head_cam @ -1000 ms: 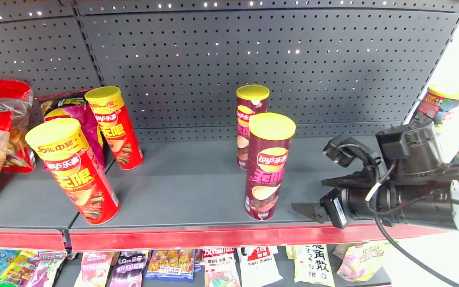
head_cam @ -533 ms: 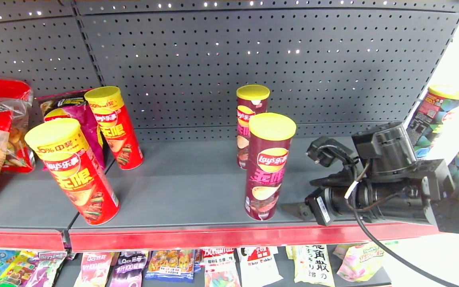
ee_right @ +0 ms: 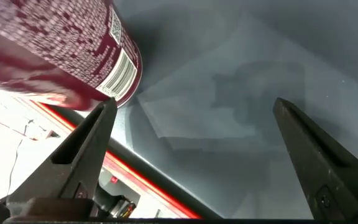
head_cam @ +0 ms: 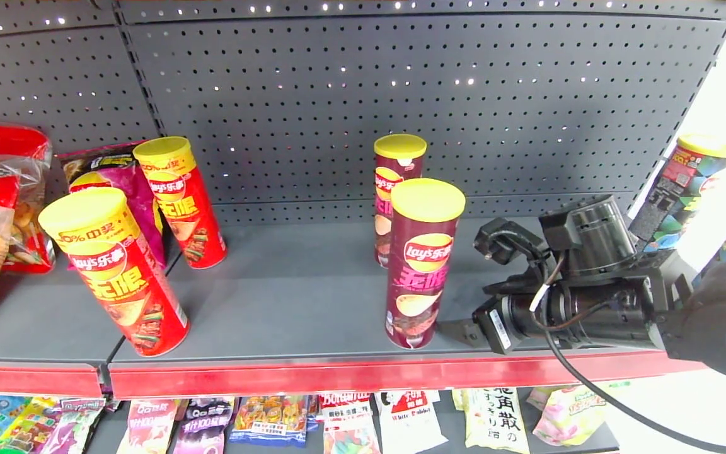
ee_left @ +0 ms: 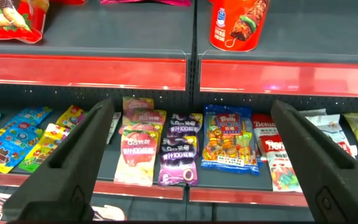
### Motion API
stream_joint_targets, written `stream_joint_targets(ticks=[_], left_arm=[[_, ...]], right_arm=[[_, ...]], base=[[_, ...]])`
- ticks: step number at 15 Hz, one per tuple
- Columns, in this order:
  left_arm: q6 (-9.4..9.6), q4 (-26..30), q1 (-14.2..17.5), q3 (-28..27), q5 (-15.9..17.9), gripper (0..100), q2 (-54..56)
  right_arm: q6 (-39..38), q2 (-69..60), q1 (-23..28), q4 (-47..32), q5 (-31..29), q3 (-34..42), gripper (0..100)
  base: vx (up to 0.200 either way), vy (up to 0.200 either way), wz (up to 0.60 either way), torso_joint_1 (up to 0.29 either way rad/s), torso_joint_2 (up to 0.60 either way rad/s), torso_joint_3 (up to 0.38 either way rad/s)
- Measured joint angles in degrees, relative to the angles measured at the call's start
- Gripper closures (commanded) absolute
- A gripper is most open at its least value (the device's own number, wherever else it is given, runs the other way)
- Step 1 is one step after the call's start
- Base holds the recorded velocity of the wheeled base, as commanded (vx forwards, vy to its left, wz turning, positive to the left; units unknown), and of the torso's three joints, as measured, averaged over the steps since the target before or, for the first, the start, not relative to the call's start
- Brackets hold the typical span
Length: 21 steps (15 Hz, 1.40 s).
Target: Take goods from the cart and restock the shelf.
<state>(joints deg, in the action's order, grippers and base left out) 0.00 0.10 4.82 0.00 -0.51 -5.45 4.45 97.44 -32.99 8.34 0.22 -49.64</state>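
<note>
Can (head_cam: 423, 265) stands by spread R end effector (head_cam: 464, 309); L end effector (ee_left: 191, 106) spread too.

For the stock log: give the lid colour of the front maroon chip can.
Yellow; the lid on the front maroon chip can shows best in the head view.

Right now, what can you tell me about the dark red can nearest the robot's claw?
The dark red can is a tall, cardboard-looking tube with a flat yellow lid, a yellow-and-red logo, pink lettering and a barcode near its bottom. It stands upright near the front edge of the grey shelf, ahead of a matching can. The open right claw has one fingertip by its base; contact is unclear.
</note>
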Motion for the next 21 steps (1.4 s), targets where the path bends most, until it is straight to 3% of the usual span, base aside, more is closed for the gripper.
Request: stream_joint_targets(ticks=[21], left_arm=[[0.0, 0.0, 0.0, 0.0, 0.0, 0, 0.0]], right_arm=[[0.0, 2.3, -1.1, 0.0, -2.1, -2.8, 0]], base=[[0.0, 0.0, 0.0, 0.0, 0.0, 0.0]])
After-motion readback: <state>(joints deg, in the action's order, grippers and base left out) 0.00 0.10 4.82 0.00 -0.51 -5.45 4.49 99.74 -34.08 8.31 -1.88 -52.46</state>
